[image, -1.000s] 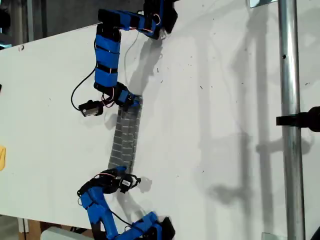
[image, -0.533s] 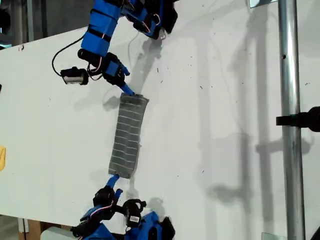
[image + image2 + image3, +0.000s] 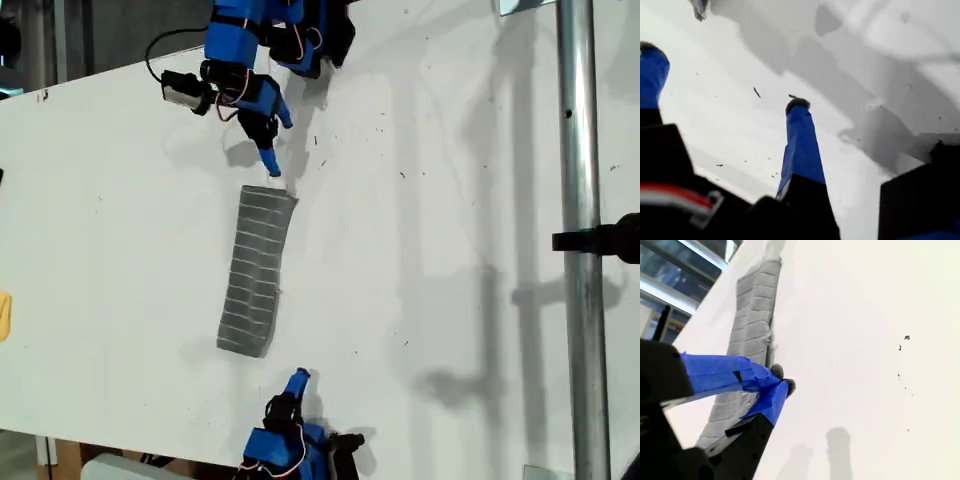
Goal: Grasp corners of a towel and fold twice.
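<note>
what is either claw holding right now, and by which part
Nothing. My first claw is open over bare table; my second claw is shut on nothing, and the towel lies free.

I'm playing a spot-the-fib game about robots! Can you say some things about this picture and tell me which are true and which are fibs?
1. The towel lies folded into a long narrow strip on the white table. True.
2. My first gripper has its jaws shut tight. False: they are spread wide with nothing between them.
3. My second gripper is holding the towel. False: its jaws are closed on nothing, and the towel lies free on the table.
4. The towel is grey with thin light stripes. True.
5. A metal pole stands at the exterior view's right. True.
</note>
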You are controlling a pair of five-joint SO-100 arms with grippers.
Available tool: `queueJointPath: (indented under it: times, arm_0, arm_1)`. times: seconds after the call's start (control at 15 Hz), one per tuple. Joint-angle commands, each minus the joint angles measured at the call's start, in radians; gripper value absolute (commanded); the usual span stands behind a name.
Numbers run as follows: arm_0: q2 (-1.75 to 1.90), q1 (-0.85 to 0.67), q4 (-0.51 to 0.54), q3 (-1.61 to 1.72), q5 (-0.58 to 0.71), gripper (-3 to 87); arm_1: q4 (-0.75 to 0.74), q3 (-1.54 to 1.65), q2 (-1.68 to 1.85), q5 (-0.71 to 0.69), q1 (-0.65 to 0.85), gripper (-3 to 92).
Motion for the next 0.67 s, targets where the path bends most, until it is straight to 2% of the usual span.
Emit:
queueJointPath:
  times: [0.0, 0.13, 0.27, 0.33, 0.4, 0.47, 0.53, 0.6]
  arm_0:
    - [0.057, 0.015, -0.028, 0.032, -0.018, -2.6]
    - [0.081, 0.032, -0.026, 0.052, -0.026, -2.6]
    - [0.100, 0.032, -0.021, 0.057, -0.035, -2.6]
    - [0.100, 0.031, -0.021, 0.058, -0.034, -2.6]
    - [0.100, 0.029, -0.021, 0.058, -0.031, -2.6]
    - [0.100, 0.031, -0.021, 0.060, -0.029, -2.6]
    - [0.100, 0.031, -0.021, 0.060, -0.028, -2.6]
    - [0.100, 0.028, -0.021, 0.061, -0.023, -2.6]
  arm_1:
    - [-0.221, -0.121, -0.302, -0.112, 0.095, 46.3]
    - [-0.341, -0.344, -0.655, -0.158, 0.123, 47.3]
    - [-0.347, -0.638, -0.919, -0.166, 0.117, 47.6]
    - [-0.348, -0.778, -1.028, -0.183, 0.114, 43.7]
    - [-0.347, -0.896, -1.112, -0.202, 0.104, 32.6]
    - [-0.359, -0.968, -1.160, -0.204, 0.101, 15.7]
    - [-0.416, -0.968, -1.161, -0.225, 0.109, 6.2]
    - [-0.425, -0.965, -1.143, -0.255, 0.124, 4.0]
